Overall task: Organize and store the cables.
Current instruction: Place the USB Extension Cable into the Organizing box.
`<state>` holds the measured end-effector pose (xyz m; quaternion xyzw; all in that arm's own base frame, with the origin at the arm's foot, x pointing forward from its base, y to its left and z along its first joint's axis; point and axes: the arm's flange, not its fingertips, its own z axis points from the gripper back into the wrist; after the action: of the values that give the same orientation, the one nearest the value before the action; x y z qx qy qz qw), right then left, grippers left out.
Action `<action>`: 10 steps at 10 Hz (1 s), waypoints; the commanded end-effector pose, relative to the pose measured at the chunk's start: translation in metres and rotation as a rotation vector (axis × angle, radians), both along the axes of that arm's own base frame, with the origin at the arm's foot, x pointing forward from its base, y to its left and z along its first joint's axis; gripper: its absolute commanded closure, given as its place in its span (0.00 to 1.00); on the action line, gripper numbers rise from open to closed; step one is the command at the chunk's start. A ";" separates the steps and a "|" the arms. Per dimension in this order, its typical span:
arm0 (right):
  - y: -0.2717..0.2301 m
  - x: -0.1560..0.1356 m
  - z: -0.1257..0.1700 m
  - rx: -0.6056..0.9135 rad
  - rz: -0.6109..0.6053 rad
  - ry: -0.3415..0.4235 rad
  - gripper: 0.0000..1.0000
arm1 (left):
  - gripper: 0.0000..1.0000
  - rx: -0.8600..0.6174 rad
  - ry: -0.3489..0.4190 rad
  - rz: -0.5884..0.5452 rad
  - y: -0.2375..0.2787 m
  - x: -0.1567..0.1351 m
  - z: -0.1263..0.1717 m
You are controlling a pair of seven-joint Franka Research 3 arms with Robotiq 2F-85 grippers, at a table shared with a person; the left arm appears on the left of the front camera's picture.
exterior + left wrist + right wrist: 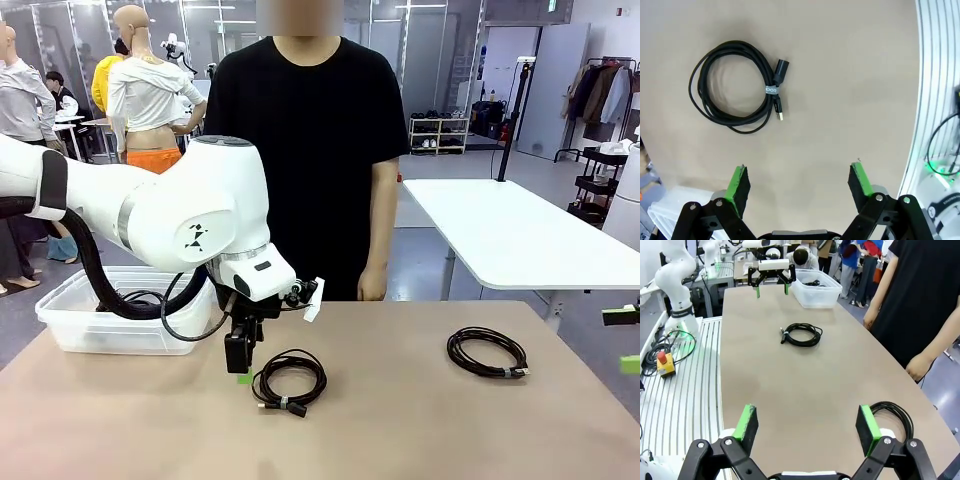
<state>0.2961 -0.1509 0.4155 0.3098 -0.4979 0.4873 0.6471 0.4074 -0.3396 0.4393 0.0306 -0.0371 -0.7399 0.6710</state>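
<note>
Two coiled cables lie on the table (400, 430); both grippers are spread wide and hold nothing.
Low in the middle of the front view, the left gripper (243, 368) hangs just left of a tied cable (771, 90), apart from it. At the right edge, the right gripper (625, 340) is near the second cable (515, 371). Farther back on the left sits a clear bin (60, 325) holding cords (815, 284), with a person (310, 150) beyond.

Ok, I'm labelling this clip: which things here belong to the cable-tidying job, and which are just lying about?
Job:
coiled cable by the left gripper
second coiled cable farther right
clear bin

Lying about:
white table behind
red-button box off the tabletop
</note>
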 end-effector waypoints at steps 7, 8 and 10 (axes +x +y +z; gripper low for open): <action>-0.001 -0.002 0.004 0.016 -0.009 0.001 0.00 | 0.00 -0.045 -0.027 -0.082 -0.039 0.015 -0.088; -0.001 -0.002 0.004 0.016 -0.009 0.001 0.00 | 0.00 -0.043 -0.020 -0.081 -0.040 0.019 -0.098; -0.001 -0.002 0.004 0.016 -0.009 0.001 0.00 | 0.00 -0.057 -0.030 -0.064 -0.037 0.036 -0.114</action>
<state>0.2923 -0.1526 0.4179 0.3108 -0.4986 0.4836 0.6488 0.4341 -0.3717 0.3300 0.0174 -0.0548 -0.7643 0.6423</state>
